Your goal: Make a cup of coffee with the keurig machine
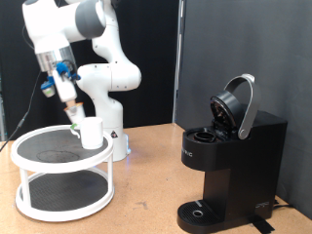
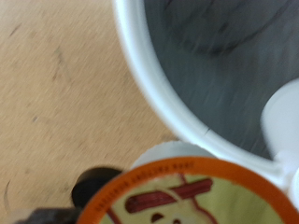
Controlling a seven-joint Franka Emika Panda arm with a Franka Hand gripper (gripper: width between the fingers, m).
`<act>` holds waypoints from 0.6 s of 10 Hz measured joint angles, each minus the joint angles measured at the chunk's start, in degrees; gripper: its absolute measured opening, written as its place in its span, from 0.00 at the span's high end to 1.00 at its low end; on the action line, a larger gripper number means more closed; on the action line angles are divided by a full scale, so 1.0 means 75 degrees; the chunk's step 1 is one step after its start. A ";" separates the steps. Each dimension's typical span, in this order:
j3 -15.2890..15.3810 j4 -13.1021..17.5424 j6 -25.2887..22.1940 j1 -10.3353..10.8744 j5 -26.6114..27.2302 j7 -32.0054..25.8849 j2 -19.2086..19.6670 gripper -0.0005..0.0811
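Note:
The white cup (image 1: 91, 133) stands on the top shelf of a round white two-tier rack (image 1: 39, 161) at the exterior view's left. My gripper (image 1: 75, 118) hangs just above the rack, close to the cup on its left side, and is shut on a small coffee pod. In the wrist view the pod's orange-rimmed top (image 2: 187, 191) fills the near edge, with the rack's white rim (image 2: 154, 79) and part of the cup (image 2: 283, 121) beyond it. The black keurig machine (image 1: 229, 161) stands at the exterior view's right with its lid (image 1: 237, 103) raised.
The rack and the machine stand on a wooden table (image 1: 146, 185), with bare tabletop between them. The robot's white base (image 1: 109, 97) rises just behind the rack. A dark grey panel stands behind the machine.

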 joint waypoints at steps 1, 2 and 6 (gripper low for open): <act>0.0142 0.0090 0.0000 0.0096 0.0170 0.0272 0.0004 0.52; 0.0273 0.0142 0.0000 0.0113 0.0195 0.0557 0.0027 0.52; 0.0204 0.0284 -0.0070 0.0332 0.1393 0.0472 0.0115 0.52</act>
